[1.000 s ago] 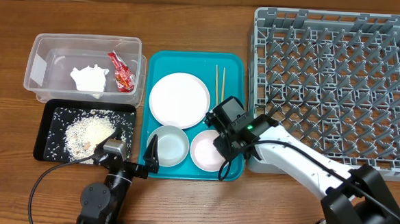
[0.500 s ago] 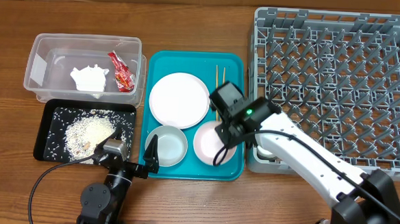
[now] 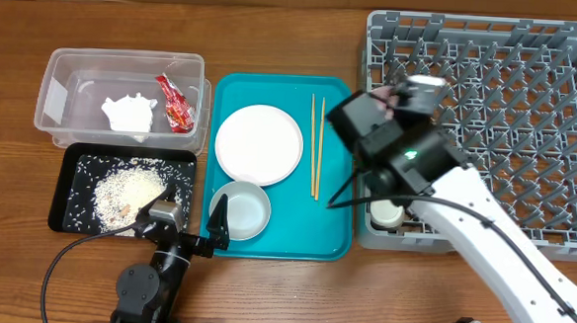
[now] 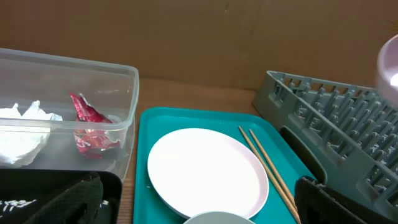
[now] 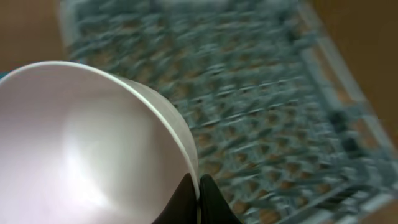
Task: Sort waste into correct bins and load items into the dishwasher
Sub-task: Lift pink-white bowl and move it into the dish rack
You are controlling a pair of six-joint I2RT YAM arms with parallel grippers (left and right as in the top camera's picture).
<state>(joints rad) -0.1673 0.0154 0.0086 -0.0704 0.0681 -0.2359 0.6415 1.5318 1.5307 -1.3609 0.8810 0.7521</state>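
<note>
Right gripper (image 5: 198,188) clamped on pink bowl (image 5: 81,143) rim, bowl tilted, over rack (image 3: 474,26) left edge; free pegs lie rightward; left arm well apart.

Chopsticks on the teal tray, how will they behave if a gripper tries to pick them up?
The chopsticks look thin, straight and wooden, so they are probably stiff and very light. They lie flat on the smooth turquoise tray, so they could slide or roll when nudged. Since they lie side by side, one may get left behind.
</note>
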